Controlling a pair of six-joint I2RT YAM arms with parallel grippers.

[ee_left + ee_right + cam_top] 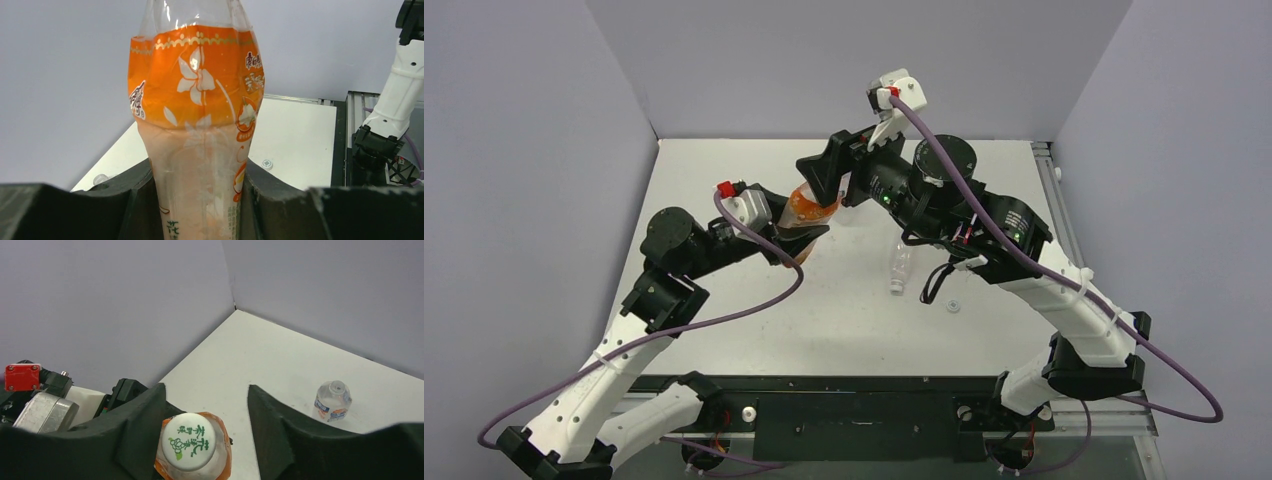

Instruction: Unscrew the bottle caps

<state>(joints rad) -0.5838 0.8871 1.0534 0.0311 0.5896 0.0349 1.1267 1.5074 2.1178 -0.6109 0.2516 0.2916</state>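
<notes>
My left gripper (200, 186) is shut on the lower body of an orange-labelled bottle (197, 100) and holds it up off the table (754, 320). The bottle's whitish cap (189, 441), printed with green characters, is on its neck. My right gripper (205, 405) is open around that cap: its left finger (135, 425) is against the cap's side and the right finger (275, 425) stands well apart from it. In the top view the right gripper (829, 175) meets the bottle (811, 208) from the upper right and the left gripper (789, 240) from the lower left.
A small clear bottle (900, 265) lies on the table under the right arm, a white cap on its neck. A loose whitish cap (952, 306) rests near it, also visible from the left wrist as a cap (267, 163). Grey walls close the back and sides.
</notes>
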